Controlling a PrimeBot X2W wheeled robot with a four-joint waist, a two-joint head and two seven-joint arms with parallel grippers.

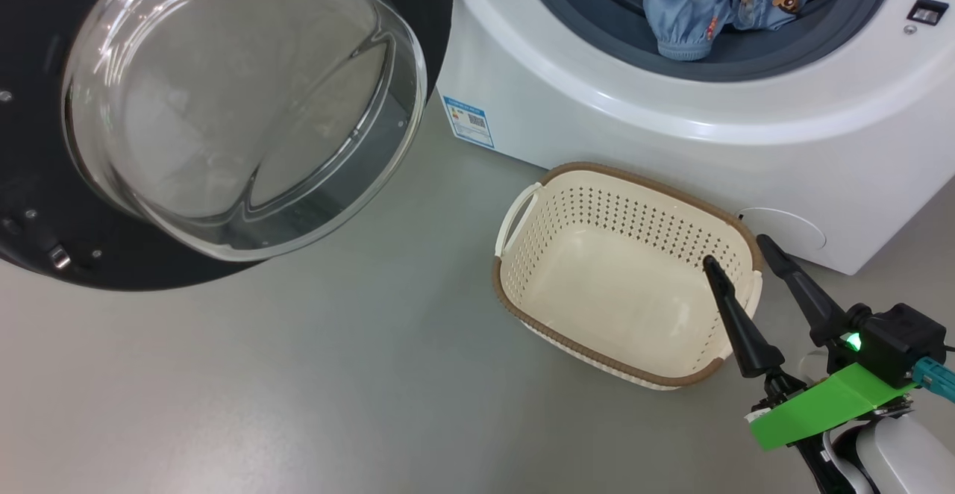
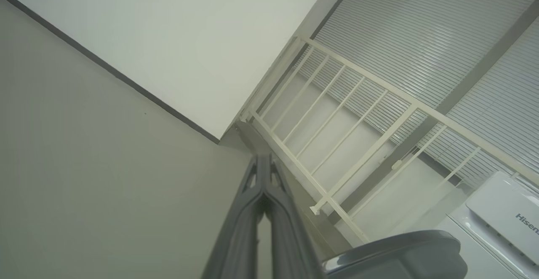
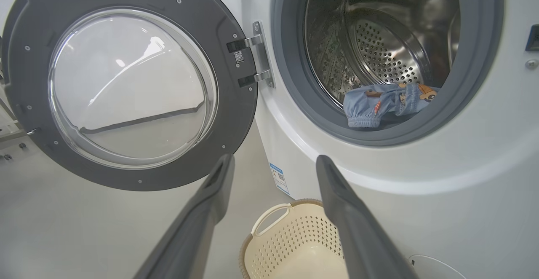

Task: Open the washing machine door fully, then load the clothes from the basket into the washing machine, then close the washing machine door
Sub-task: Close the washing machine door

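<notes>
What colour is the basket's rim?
Brown with a woven look, around the cream basket; head view shows it best.

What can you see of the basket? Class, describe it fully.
The basket is cream plastic with perforated walls, a brown woven-look rim and a loop handle. It stands upright and empty on the grey floor, just before the washing machine. The right gripper, open, hangs over one end; it is not touching the basket.

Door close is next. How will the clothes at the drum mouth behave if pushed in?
Probably floppy: the clothes lie crumpled, a cuff resting on the seal. Likely light, so a push may fold them rather than slide them.
</notes>
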